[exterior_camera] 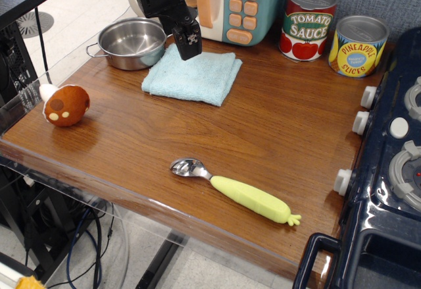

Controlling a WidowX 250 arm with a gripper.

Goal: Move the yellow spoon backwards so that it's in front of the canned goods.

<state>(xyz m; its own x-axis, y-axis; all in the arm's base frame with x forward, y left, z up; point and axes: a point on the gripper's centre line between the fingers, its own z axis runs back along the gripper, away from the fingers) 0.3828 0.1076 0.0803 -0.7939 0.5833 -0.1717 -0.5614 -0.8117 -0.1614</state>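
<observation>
Yellow spoon (235, 190), shiny metal bowl and matte carrot-shaped handle, lay diagonally, bowl pointing left; we couldn't tell the end effector's (189, 44) opening.

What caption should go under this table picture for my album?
A yellow spoon lies near the table's front edge, two cans stand at the back, and the gripper hangs over a blue towel.

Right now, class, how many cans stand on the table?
2: the Tomato Sauce can at the back beside the toy microwave, and the Pineapple Slices can just right of it. None appear hidden.
</observation>
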